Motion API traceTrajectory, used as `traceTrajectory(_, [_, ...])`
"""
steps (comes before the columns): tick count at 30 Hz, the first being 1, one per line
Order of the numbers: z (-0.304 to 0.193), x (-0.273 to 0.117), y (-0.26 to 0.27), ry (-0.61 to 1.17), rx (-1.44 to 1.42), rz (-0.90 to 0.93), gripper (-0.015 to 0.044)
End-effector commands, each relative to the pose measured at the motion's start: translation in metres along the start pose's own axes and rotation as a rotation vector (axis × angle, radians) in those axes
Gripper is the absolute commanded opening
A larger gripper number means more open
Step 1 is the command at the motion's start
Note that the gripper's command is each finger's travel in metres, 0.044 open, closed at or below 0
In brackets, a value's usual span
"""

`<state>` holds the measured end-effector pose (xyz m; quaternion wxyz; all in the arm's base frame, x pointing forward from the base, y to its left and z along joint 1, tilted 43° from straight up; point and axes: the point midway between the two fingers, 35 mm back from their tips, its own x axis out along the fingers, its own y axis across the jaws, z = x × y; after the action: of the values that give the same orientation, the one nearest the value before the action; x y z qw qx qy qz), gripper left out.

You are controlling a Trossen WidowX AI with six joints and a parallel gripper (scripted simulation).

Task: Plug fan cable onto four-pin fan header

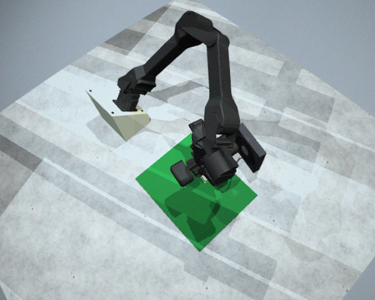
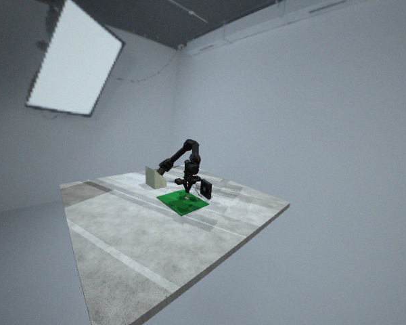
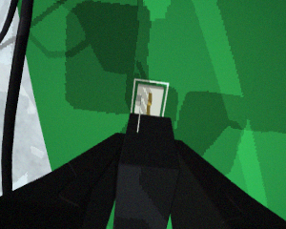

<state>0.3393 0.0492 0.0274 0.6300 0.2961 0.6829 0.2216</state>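
The green board [image 1: 158, 180] [image 2: 168, 198] [image 3: 272, 162] lies flat on the table. The four-pin fan header [image 1: 204, 178] [image 2: 187, 197] [image 3: 153, 99] is a small white outlined block with brass pins. My gripper [image 2: 187, 191] [image 3: 147, 147] points down just above or beside the header and hides its near end in the wrist view. It is shut on the fan plug, which is mostly hidden by the dark fingers. I cannot tell whether plug and header touch. The black fan [image 1: 252, 149] [image 2: 206, 189] stands beside the board. Its cable [image 3: 10, 119] runs down the left of the wrist view.
A pale beige wedge-shaped block [image 1: 129, 124] [image 2: 155, 179] stands under the arm's base, behind the board. The fan is close to the arm's wrist. The stone-patterned table [image 1: 84, 225] [image 2: 126, 244] extends around the board. Dark shadows fall across the board.
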Motion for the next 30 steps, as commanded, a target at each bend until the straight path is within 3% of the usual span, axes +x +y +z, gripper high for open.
traceTrajectory(1, [0.001,0.006,0.000,0.000,-0.007,-0.004,0.0000])
traceTrajectory(4, [0.001,0.021,0.000,0.000,-0.007,-0.003,0.0000])
traceTrajectory(30, [-0.002,0.022,0.001,0.000,0.013,-0.003,0.0000])
